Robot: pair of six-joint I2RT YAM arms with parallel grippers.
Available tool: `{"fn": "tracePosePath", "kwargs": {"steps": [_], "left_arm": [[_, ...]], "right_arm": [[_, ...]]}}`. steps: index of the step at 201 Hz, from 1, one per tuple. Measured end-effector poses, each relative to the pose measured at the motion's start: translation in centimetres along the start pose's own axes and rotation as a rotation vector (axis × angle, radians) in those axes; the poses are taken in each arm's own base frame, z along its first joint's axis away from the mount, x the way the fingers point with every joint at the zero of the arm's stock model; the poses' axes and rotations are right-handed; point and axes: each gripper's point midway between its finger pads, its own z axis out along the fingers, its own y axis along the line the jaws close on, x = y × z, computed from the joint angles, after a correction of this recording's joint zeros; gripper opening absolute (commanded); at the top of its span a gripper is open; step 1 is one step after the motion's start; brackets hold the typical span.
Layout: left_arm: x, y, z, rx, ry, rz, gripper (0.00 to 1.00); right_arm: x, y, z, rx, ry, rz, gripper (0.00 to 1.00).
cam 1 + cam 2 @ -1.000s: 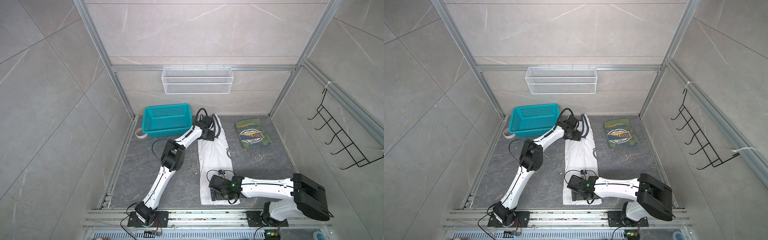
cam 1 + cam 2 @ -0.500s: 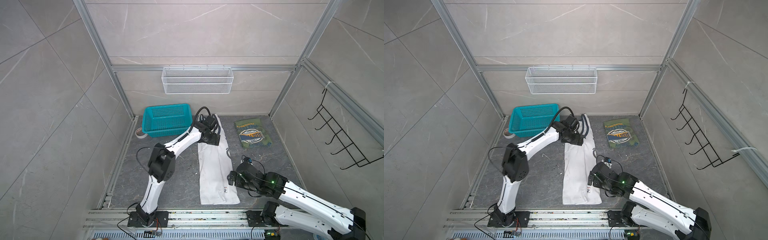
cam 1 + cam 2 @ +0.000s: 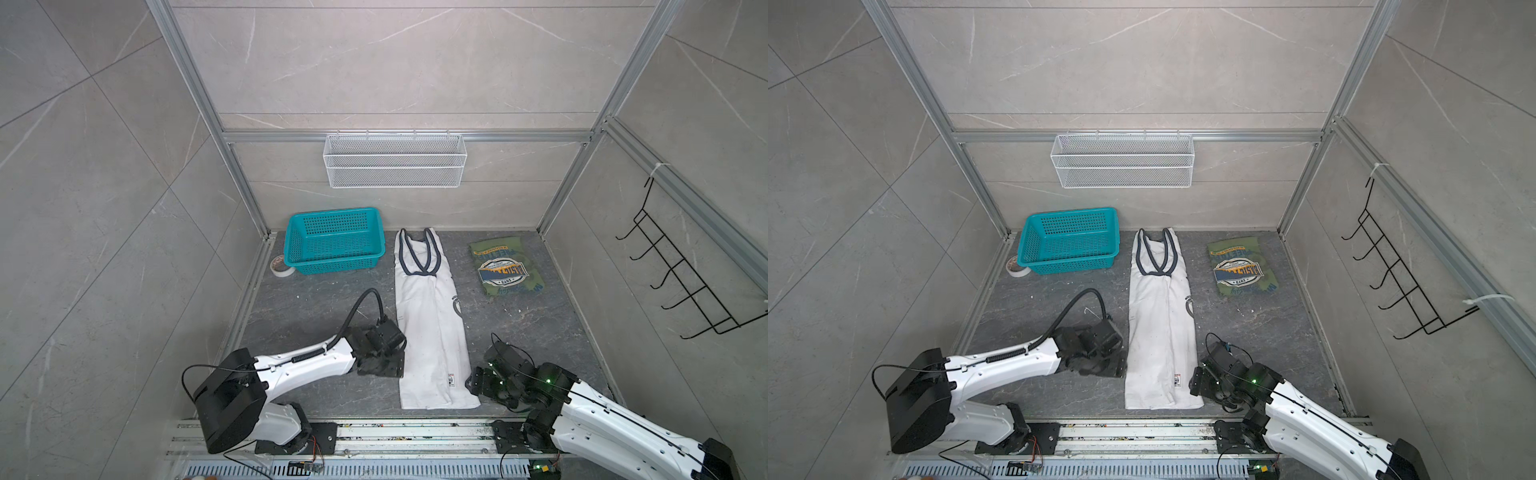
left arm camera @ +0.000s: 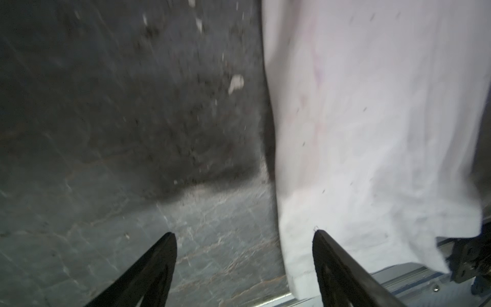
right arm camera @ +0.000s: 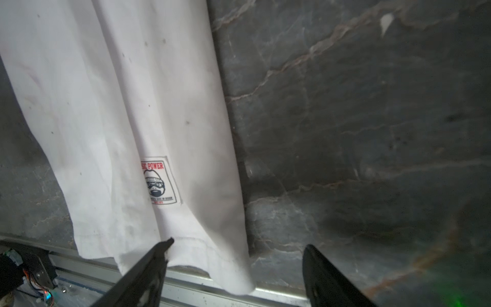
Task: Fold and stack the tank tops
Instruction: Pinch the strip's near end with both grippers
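With the green top (image 3: 505, 268) folded far right, the white top (image 3: 432, 332), a narrow strip mid-floor, seems due its crosswise fold, so the left gripper (image 4: 243, 236) and right gripper (image 5: 239, 242), both spread empty beside its near hem, must pinch the corners.

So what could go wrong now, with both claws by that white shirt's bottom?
Both open, the left gripper and right gripper each straddle a side edge of the white tank top near its hem; pinching only some layers could undo the lengthwise fold. The hem lies near the front rail, which they might strike.
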Motion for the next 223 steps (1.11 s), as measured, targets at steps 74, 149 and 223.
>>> {"fn": "tracePosePath", "kwargs": {"steps": [74,149,223], "left_arm": [[5.7,-4.1,1.8,0.11,0.028,-0.07,0.65],[6.4,-5.1,2.6,0.125,0.038,-0.103,0.42],[6.4,-6.2,2.5,0.128,0.008,-0.074,0.07]], "right_arm": [[1.6,-0.1,1.6,-0.04,0.075,0.007,0.53],[2.1,0.6,3.0,-0.086,0.108,0.004,0.27],[3.0,1.3,3.2,-0.097,0.132,-0.031,0.05]]}}
